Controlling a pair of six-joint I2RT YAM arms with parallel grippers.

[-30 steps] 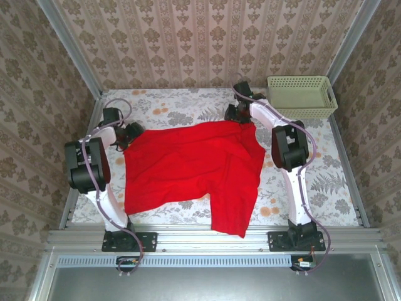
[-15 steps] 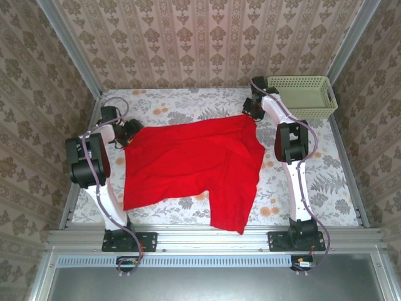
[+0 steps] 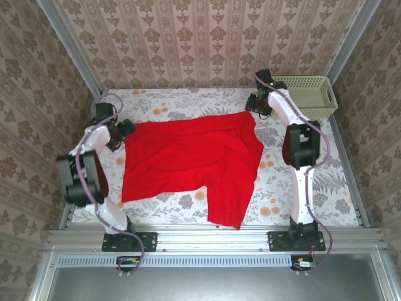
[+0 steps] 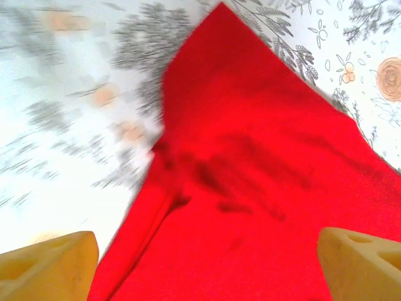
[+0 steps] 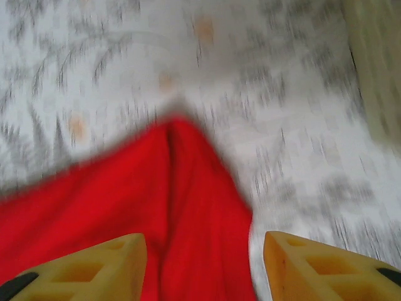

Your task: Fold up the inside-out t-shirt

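floral table (image 3: pixel 326 182) under red t-shirt (image 3: pixel 188 157); left gripper (image 4: pixel 203 266) and right gripper (image 5: pixel 203 263) spread; green basket (image 3: pixel 313 111) near the right.

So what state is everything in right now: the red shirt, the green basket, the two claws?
Bright red cloth t-shirt: spread out, wrinkled, not yet folded.
Pale green plastic lattice basket: upright, looks empty.
Left gripper: open, over the shirt's left edge.
Right gripper: open, over the shirt's far right corner.

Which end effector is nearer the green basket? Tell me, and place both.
Right. The right end effector sits close beside the basket, at the t-shirt's far right corner; the left end effector is across the table, at the t-shirt's far left corner.
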